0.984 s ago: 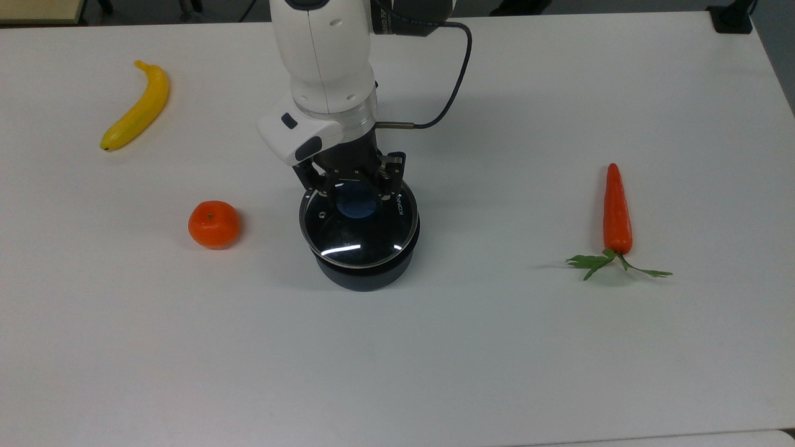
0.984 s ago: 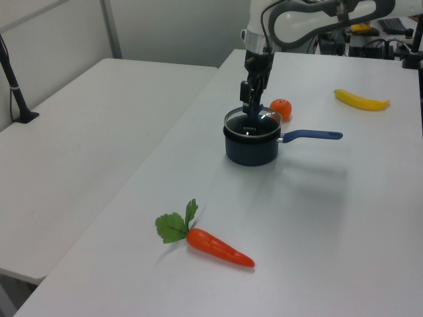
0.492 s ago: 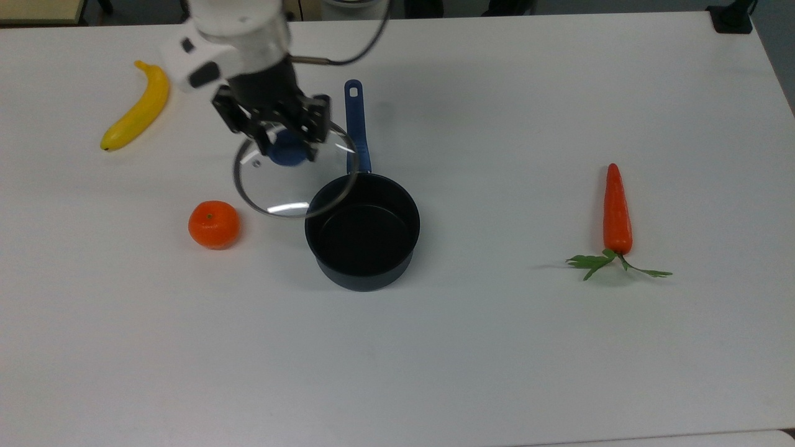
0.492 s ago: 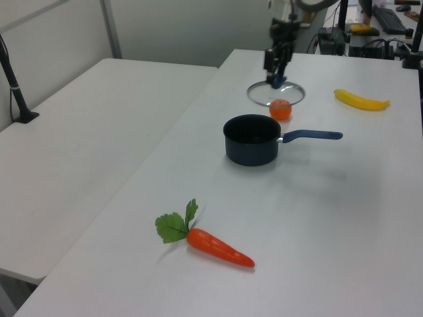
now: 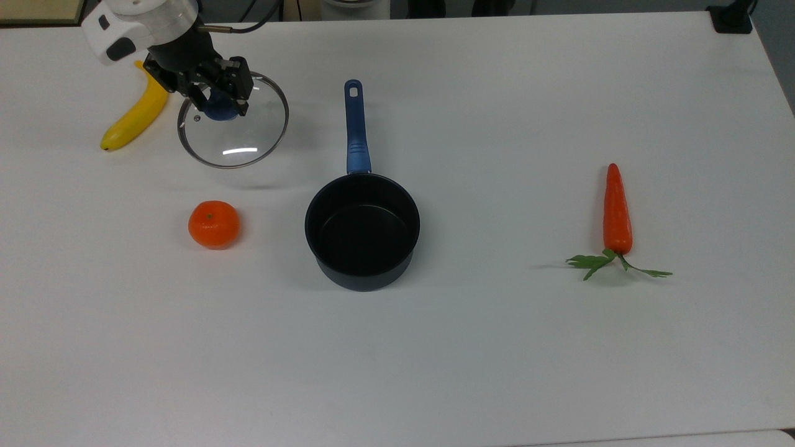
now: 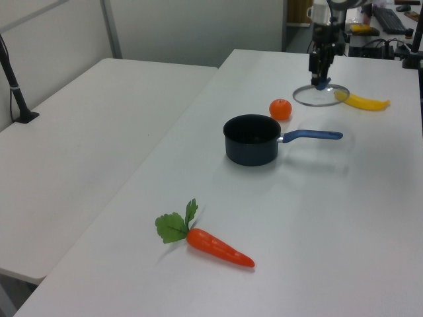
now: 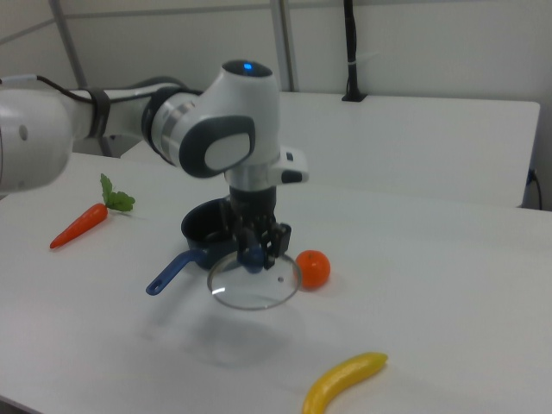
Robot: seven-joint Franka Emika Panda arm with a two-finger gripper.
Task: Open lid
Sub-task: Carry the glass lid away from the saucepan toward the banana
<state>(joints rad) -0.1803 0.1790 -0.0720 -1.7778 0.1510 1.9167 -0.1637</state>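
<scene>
Top view: gripper [image 5: 218, 94] pinching the blue knob [image 5: 220, 109] of the glass lid [image 5: 233, 121], carrying it near the top view's upper left, between the banana [image 5: 137, 109] and the saucepan's blue handle [image 5: 354, 129]. Saucepan [image 5: 363, 230] sitting uncovered and empty mid-table, tangerine [image 5: 213, 224] on the top view's left of it, carrot [image 5: 617, 212] well apart on the top view's right.

Left view: lid [image 6: 320, 95] hanging level well above the white table [image 6: 344, 218], overlapping the banana's [image 6: 362, 101] near end, well away from the saucepan [image 6: 252, 139].

Right view: lid [image 7: 255, 281] floating clear of the table, casting a shadow below, gripper [image 7: 254, 250] clamping the knob.

Judging progress: lifting off looking done; likely only setting the lid down and letting go remaining.
</scene>
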